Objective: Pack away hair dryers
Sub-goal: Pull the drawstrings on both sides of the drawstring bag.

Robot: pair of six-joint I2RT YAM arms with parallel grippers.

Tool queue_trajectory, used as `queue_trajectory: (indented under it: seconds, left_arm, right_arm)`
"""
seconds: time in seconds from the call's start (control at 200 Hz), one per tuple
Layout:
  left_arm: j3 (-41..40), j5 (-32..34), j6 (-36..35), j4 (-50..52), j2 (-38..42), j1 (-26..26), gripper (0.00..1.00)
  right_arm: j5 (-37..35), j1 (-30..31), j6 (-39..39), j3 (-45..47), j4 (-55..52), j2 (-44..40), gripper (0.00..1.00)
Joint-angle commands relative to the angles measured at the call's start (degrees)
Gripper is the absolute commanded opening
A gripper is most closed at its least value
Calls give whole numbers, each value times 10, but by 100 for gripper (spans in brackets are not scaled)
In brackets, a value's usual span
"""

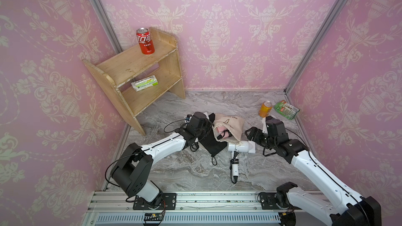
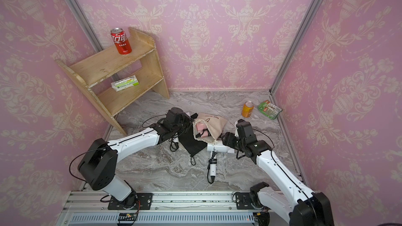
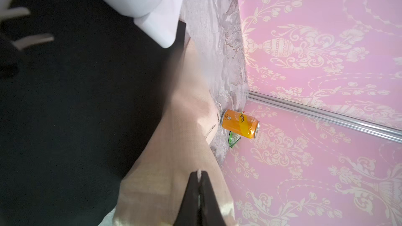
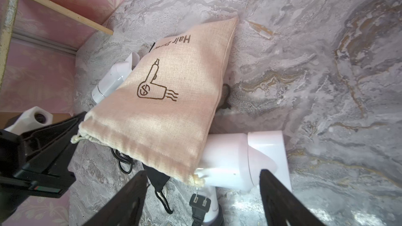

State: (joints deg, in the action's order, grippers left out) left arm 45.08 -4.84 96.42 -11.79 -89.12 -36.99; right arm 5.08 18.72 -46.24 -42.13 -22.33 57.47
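White hair dryer (image 4: 228, 155) just beyond spread right hand (image 4: 203, 171), partly under pouch (image 4: 163, 105)

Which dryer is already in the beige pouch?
The pink dryer, visible inside the open beige pouch; both white dryers lie outside it.

The pink plastic hair dryer (image 2: 200, 127) is mostly hidden inside the beige cloth drawstring pouch (image 4: 156, 109); only a patch shows at the mouth, just beside the left gripper (image 3: 198, 173). At that gripper's closed tips the cloth blurs, so a pinch cannot be told. Near it, a white plastic hair dryer (image 4: 115, 77) lies beside the black cloth. Ahead of the right gripper (image 4: 203, 171), the pouch's corner covers the rear of a second white plastic hair dryer (image 4: 228, 157).
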Motion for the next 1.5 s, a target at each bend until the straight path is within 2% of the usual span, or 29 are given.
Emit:
queue_trajectory:
  seconds: [0.0, 0.185, 0.41, 0.801, 1.151, 1.276, 1.351, 1.466, 1.496]
  left_arm:
    - [48, 40, -59, 65, 24, -3, 0]
    - [112, 50, -92, 95, 1, -2, 0]
    - [167, 47, -108, 98, -44, 0, 0]
    - [193, 45, -118, 101, -59, 17, 0]
    - [194, 41, -119, 99, -59, 21, 0]
    - [191, 41, -119, 97, -58, 21, 0]
    - [190, 42, -118, 96, -58, 21, 0]
    - [191, 43, -118, 96, -59, 23, 0]
    - [191, 43, -120, 97, -59, 23, 0]
  right_arm:
    - [-19, -4, 41, 3, -27, -18, 87]
    - [10, -5, 75, 11, -37, -5, 82]
    - [67, -1, 110, 40, -2, 12, 67]
    - [66, 81, 172, 39, 60, 78, 60]
    - [85, 88, 202, 27, 113, 133, 53]
    - [104, 90, 206, 17, 122, 155, 43]
    - [113, 96, 206, 12, 124, 165, 29]
    - [108, 101, 204, 13, 115, 162, 1]
    - [105, 101, 204, 13, 110, 158, 0]
